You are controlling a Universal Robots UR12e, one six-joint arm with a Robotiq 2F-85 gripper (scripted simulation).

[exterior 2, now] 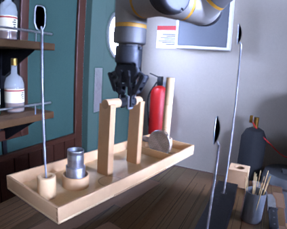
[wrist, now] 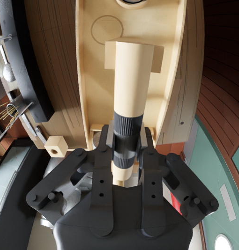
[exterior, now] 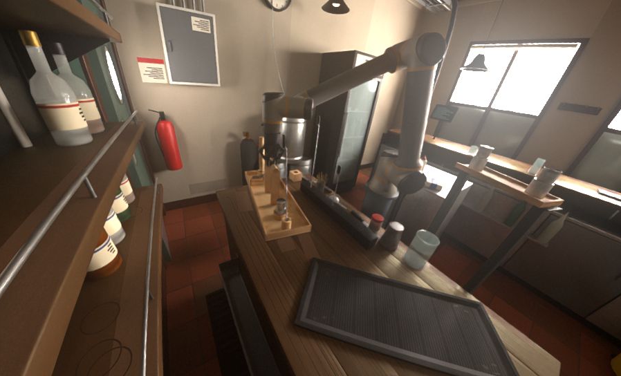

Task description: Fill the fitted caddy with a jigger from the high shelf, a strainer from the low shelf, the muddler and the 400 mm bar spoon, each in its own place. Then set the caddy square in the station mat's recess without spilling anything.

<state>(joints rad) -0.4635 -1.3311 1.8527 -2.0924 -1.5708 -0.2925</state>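
Note:
The caddy's handle bar (wrist: 130,93) is in my grasp, and my gripper (exterior 2: 129,101) is closed around its dark ribbed grip (wrist: 127,142). The wooden caddy (exterior 2: 99,176) hangs under it, raised above the bar top at the far end of the counter (exterior: 277,206). In it stand a steel jigger (exterior 2: 75,162) in its ring, a long bar spoon (exterior 2: 42,98) upright in its socket, a round strainer (exterior 2: 159,141) and a wooden muddler (exterior 2: 168,103) at the far end. The dark station mat (exterior: 397,318) lies near the front of the counter.
A black rail (exterior: 341,213) runs along the counter beside the caddy, with two more tall spoons (exterior 2: 233,111), a cup of picks (exterior 2: 254,203) and a small wooden block (exterior 2: 239,173). A shaker tin (exterior: 391,235) and glass (exterior: 420,249) stand near the mat. Bottle shelves (exterior: 55,196) line the left.

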